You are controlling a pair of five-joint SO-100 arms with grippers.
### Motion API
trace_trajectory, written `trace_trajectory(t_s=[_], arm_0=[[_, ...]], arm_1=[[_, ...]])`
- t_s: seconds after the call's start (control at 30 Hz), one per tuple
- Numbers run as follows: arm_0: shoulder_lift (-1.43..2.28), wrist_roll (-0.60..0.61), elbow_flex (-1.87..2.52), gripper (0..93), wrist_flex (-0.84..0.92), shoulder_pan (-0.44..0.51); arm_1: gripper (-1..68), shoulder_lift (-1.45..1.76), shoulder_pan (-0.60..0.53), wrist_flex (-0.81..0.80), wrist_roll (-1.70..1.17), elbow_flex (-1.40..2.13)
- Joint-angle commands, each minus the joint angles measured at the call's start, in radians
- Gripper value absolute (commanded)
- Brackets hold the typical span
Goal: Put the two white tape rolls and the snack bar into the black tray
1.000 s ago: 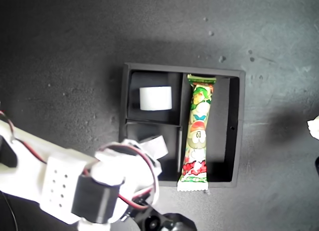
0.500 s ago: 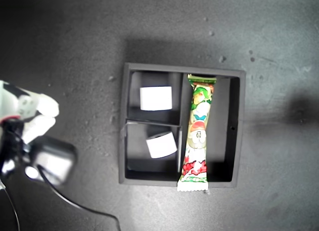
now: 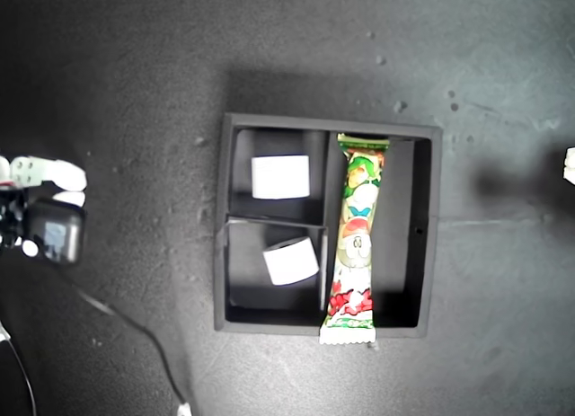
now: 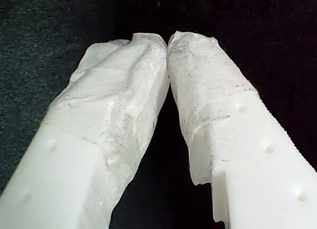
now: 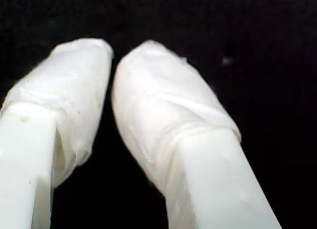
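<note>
So the black tray (image 3: 328,126) sits about mid-frame in the exterior view on the dark table (image 3: 135,66), and everything is in it: one white tape roll (image 3: 280,176) lies in the upper small compartment, the other white tape roll (image 3: 291,261) sits a bit skewed in the lower small compartment, and the snack bar (image 3: 356,241) lies lengthwise in the long compartment right beside them, its bottom crimped end poking over the tray's lower wall. The bar's wrapper is shiny green up top, white in the middle with cartoon faces, and red near the bottom. From above, both rolls just look like plain white blocks. Both arms are well apart from the tray: one arm (image 3: 40,209) shows at the exterior view's left edge with a cable trailing down, and a white bit of another peeks in at the exterior view's right edge; can't tell which is which. My first gripper (image 4: 168,41) has its padded tips touching with nothing between them, over dark surface. My second gripper (image 5: 112,58) is also pinched nearly together and empty.
</note>
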Motion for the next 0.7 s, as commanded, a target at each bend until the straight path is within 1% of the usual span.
trace_trajectory(t_s=[0.0, 0.03, 0.1, 0.17, 0.2, 0.23, 0.3, 0.37, 0.67], arm_0=[[0.051, -0.075, 0.074, 0.0, 0.044, -0.018], [0.031, -0.094, 0.074, 0.0, 0.048, -0.026], [0.025, -0.089, 0.074, 0.2, 0.048, -0.058], [0.041, -0.061, 0.074, 0.2, 0.046, -0.086], [0.052, 0.008, 0.074, 0.2, 0.044, -0.106], [0.052, 0.043, 0.074, 0.2, 0.043, -0.129], [0.051, 0.129, 0.074, 0.2, 0.043, -0.137], [0.051, 0.17, 0.074, 0.2, 0.043, -0.135], [0.051, 0.163, 0.074, 0.2, 0.043, -0.127]], arm_1=[[0.0, -0.002, -0.038, 0.009, 0.006, 0.012], [0.0, -0.002, -0.031, 0.009, -0.003, 0.012], [0.0, 0.0, 0.011, 0.009, -0.089, 0.012], [0.0, 0.011, 0.031, 0.008, -0.112, 0.012], [0.0, 0.011, 0.031, 0.006, -0.112, 0.012], [0.0, 0.011, 0.026, 0.006, -0.112, 0.012], [0.0, 0.011, 0.015, 0.006, -0.112, 0.012], [0.0, 0.011, 0.005, 0.006, -0.112, 0.012], [0.0, 0.012, -0.052, 0.006, -0.115, 0.012]])
